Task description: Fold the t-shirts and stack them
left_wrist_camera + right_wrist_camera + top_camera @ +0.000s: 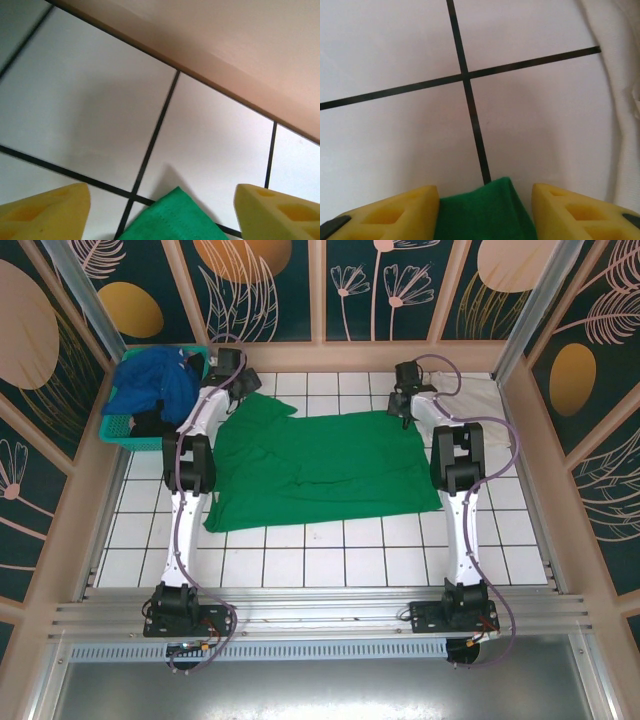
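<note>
A large bright green t-shirt (320, 465) lies spread flat in the middle of the tiled table. My left gripper (247, 383) is at its far left corner. In the left wrist view that gripper (162, 190) is open, its yellow fingers (50, 210) wide apart, with the green corner (175, 220) lying between them untouched. My right gripper (404, 412) is at the far right corner. In the right wrist view it (485, 189) stands open astride the green corner (485, 215), and the cloth reaches the left finger (405, 212). A cream-white t-shirt (480, 392) lies at the back right. A royal-blue t-shirt (150, 385) is heaped in the basket.
The teal lattice basket (118, 430) stands at the back left, close to the left arm. The wooden back wall (225, 45) runs just beyond the left gripper. White cloth (620, 100) lies just right of the right gripper. Bare tiles (330, 550) lie in front of the green shirt.
</note>
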Robot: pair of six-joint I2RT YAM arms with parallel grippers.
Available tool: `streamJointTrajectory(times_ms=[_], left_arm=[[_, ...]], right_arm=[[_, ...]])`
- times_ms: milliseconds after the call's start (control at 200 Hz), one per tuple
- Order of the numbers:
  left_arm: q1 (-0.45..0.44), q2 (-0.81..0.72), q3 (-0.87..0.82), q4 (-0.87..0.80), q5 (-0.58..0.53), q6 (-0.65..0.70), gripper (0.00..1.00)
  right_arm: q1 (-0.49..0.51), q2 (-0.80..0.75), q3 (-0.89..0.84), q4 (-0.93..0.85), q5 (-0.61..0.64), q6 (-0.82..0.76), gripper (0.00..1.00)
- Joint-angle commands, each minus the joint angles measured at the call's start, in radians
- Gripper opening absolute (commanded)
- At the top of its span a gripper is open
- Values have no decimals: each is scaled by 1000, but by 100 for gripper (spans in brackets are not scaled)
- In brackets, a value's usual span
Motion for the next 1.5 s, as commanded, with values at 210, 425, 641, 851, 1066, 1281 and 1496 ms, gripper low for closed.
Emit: streamJointTrajectory(times_ms=[210,425,641,851,1066,1281,1496], left_arm=[[-3,98,-35,32,169,11,58],[-4,81,-36,26,215,45,13],[-4,-49,-75,11,241,102,0],[-4,-236,-167,-14,244,150,0],[-4,-487,-451,69,267,158,0],[-4,-716,-748,103,252,179,0],[-3,-1012,-1131,214,260,165,0]], right_arm=[[-26,1,-41,-34,-60,-3,52],[-32,-1,-50,-37,-97,7,36],[-32,-42,-42,-43,-94,0,11],[-32,-149,-64,-41,-95,-22,4],[-38,-294,-232,31,-145,-33,1],[-48,-442,-436,108,-170,-43,0],[-94,-603,-683,223,-309,-42,0]])
